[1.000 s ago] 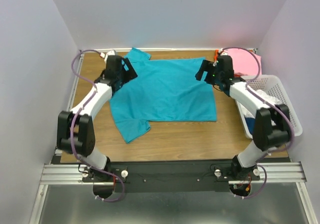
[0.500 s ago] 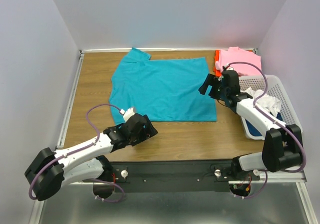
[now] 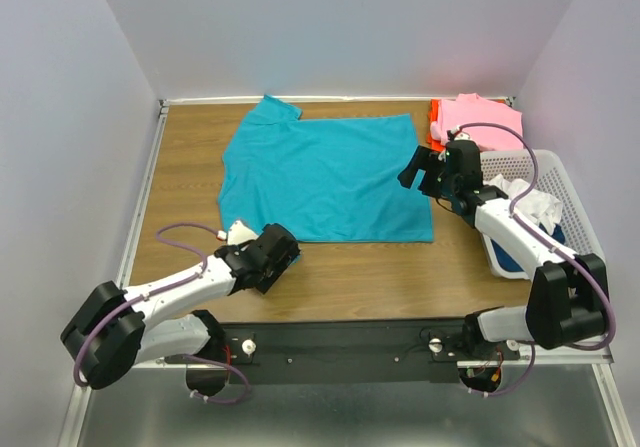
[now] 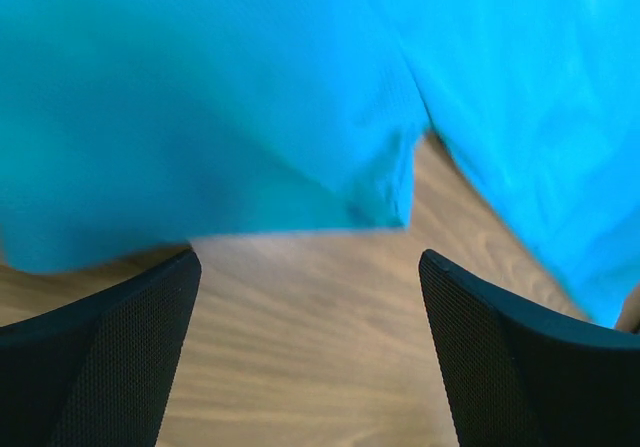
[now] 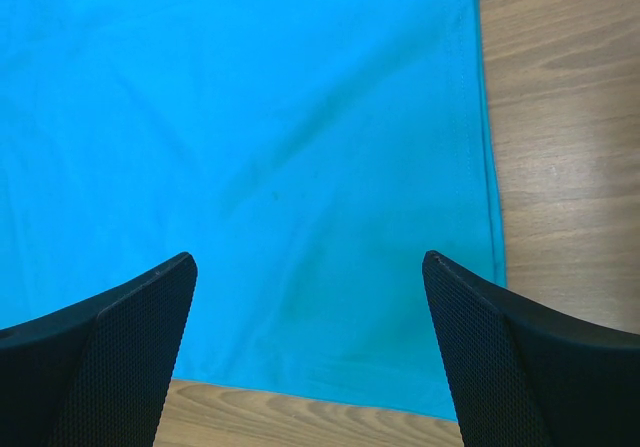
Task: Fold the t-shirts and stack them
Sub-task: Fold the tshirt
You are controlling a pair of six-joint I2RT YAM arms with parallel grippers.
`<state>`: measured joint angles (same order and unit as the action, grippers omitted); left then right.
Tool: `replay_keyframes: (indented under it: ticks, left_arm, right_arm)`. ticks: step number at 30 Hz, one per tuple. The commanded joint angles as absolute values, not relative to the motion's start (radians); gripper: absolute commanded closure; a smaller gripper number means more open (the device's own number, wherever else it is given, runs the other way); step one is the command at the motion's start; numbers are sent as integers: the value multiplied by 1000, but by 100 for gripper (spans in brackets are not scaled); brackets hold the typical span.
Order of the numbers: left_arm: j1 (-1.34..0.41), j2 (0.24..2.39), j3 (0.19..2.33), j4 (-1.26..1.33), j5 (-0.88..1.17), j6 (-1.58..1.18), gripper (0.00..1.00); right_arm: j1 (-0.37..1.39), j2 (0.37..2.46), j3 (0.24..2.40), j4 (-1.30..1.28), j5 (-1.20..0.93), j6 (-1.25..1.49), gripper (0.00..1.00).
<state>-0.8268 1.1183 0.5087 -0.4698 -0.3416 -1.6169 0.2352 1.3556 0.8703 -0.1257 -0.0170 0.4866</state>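
As seen from above, teal t-shirt (image 3: 325,177) spread flat on the wooden surface (image 3: 360,267), sleeves to the left, hem to the right. Left fingers (image 3: 284,258) low at the near sleeve; right fingers (image 3: 412,167) above the hem's middle. Pink t-shirt (image 3: 482,122) atop orange-red t-shirt (image 3: 436,129) in the far right corner, just beside the white basket (image 3: 585,222) holding white cloth (image 3: 525,199) and dark blue cloth (image 3: 515,257).

From the left wrist: fingers (image 4: 110,357) spread wide, gripping nothing, sleeve edge (image 4: 380,202) just ahead, bare wood between.

From the right wrist: fingers (image 5: 110,357) likewise wide apart and empty, above teal cloth (image 5: 280,167) near its hem.
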Motion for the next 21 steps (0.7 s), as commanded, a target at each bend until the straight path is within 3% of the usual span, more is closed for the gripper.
replay_keyframes:
  ticks: [1, 10, 13, 14, 17, 21]
  left_arm:
    - [-721, 1079, 476, -603, -482, -1651, 15]
    - [-562, 1026, 443, -520, -488, -1499, 28]
    - [-560, 1072, 462, -518, -480, -1476, 48]
    - [-560, 1097, 466, -512, -476, -1461, 67]
    - [-560, 1135, 491, -500, -457, -1427, 92]
    - [-560, 1198, 520, -483, -446, -1391, 100]
  right_arm:
    - [232, 1325, 858, -129, -5, 472, 0]
    - [230, 1330, 856, -130, 57, 465, 0]
    - [230, 1336, 856, -129, 61, 469, 0]
    - [230, 1338, 854, -130, 60, 472, 0]
    - [232, 1335, 844, -130, 67, 486, 0]
    - [230, 1315, 821, -132, 86, 505, 0]
